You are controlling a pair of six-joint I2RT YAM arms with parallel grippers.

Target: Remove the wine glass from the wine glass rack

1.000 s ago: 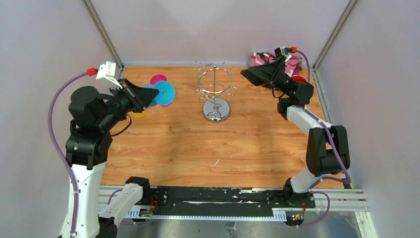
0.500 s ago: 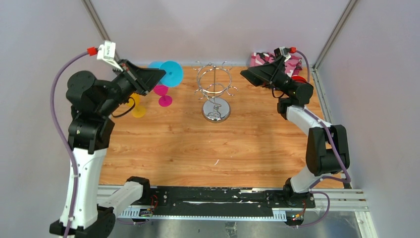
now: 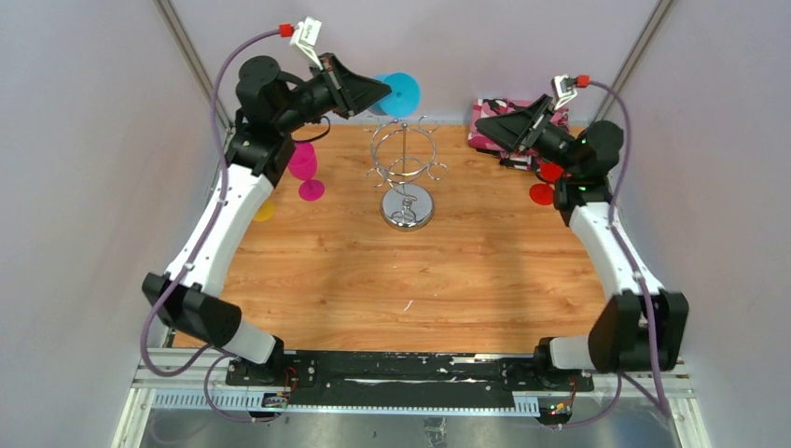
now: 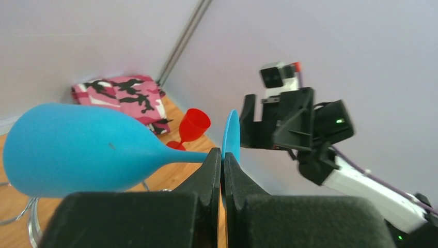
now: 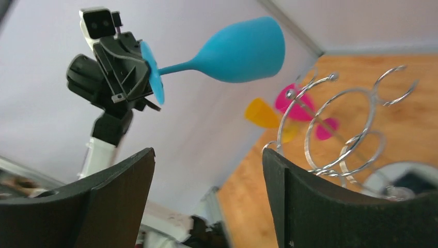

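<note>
The left arm has swung up and inward toward the rack [image 3: 404,155] since the earlier frame, lifting its load from low on the rack's left. Left of the rack and higher than its loops, the left gripper [image 4: 223,156] is clamped tight on the edge of the blue glass's foot. The glass lies on its side in the air, bowl pointing over toward the rack's far side and touching none of the wire. It is an opaque, matte, sky-blue glass with a rounded bowl, slim stem and flat round foot, and looks like plastic. Every loop of the rack is bare, so the glass counts as off it; the step in hand seems to be carrying it toward the rack. Right of the rack, the right gripper [image 5: 207,155] hangs with jaws wide apart and holding nothing, aimed across the loops at the glass. Next, I judge, the glass must be turned upright and lowered to the table away from the rack, or passed across, keeping the bowl out of the wire.
</note>
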